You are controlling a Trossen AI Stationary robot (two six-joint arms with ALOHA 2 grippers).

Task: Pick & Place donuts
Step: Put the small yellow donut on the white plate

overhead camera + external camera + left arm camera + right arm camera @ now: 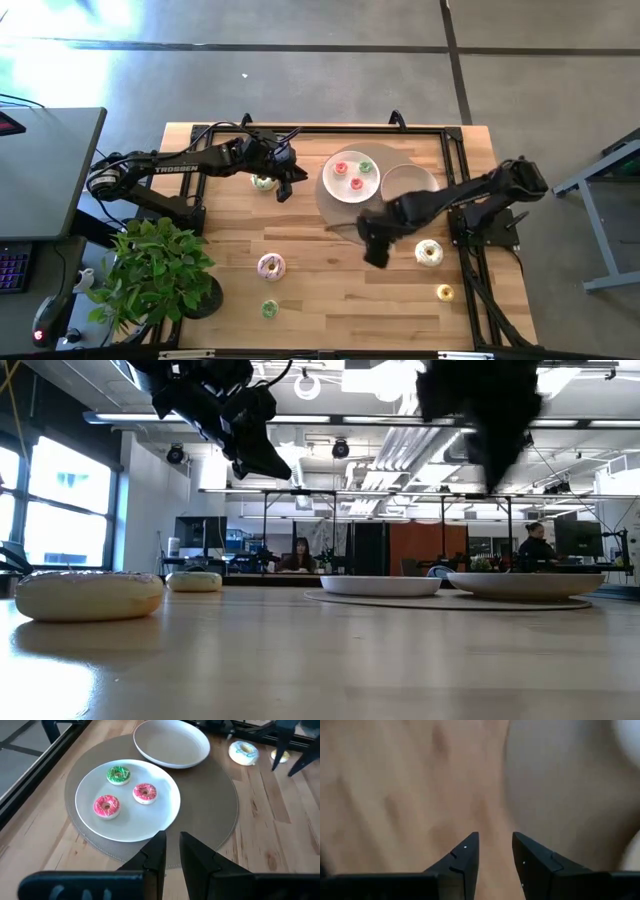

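A white plate (345,192) on a round tan mat carries a red donut (106,806), a pink donut (145,793) and a green donut (118,774). My left gripper (172,844) hovers above the mat's edge next to this plate, fingers a narrow gap apart, empty. A pale donut (263,182) lies on the table just left of it. My right gripper (375,252) hangs over bare wood at the mat's near edge, open and empty. A white-yellow donut (429,252), a small yellow donut (444,292), a pink donut (271,266) and a small green donut (270,309) lie on the table.
An empty white bowl (408,183) sits on the mat to the right of the plate. A potted plant (160,270) stands at the table's near left corner. A black frame (455,140) runs along the far and right edges. Bare wood lies between the near donuts.
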